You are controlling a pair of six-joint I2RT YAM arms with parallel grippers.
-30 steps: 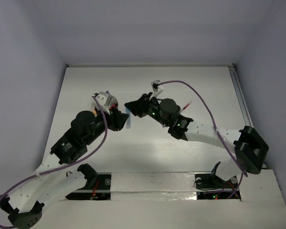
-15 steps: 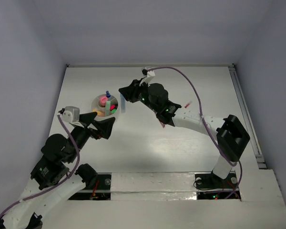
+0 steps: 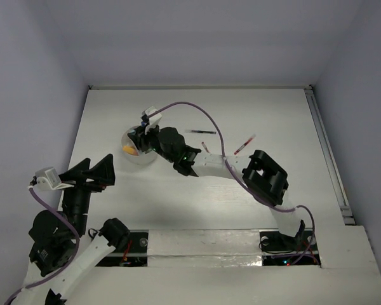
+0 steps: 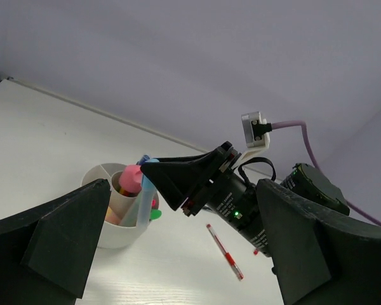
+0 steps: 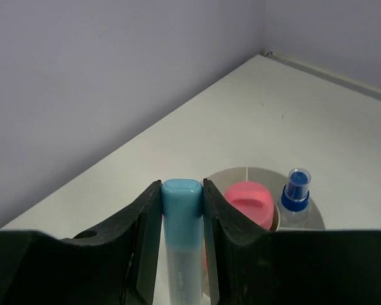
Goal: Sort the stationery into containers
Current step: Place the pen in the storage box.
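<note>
Over the white cup [image 4: 124, 236], the right gripper [image 5: 181, 190] was clamped on a light-blue stick [image 5: 181, 267]. It was held near upright, apparently so it would slot in beside the pink marker [image 5: 251, 200] and blue-white marker [image 5: 296, 190]. The left gripper [image 3: 96, 166] hung empty, jaws spread wide and well apart from the cup, likely to leave room. A red pen [image 3: 244, 145] and a black pen [image 3: 200, 131] lay unsorted.

1. We saw the right gripper [image 5: 181, 188] with its dark fingers [image 5: 140, 222] pressed against both sides of an upright light-blue-capped marker [image 5: 181, 219].
2. Just beyond it sat the white cup [image 5: 246, 171], with a pink marker [image 5: 249, 201] and a blue-white marker [image 5: 296, 190] standing inside, side by side.
3. Farther off, the white table [image 5: 305, 108] met a lavender wall [image 5: 82, 63].
</note>
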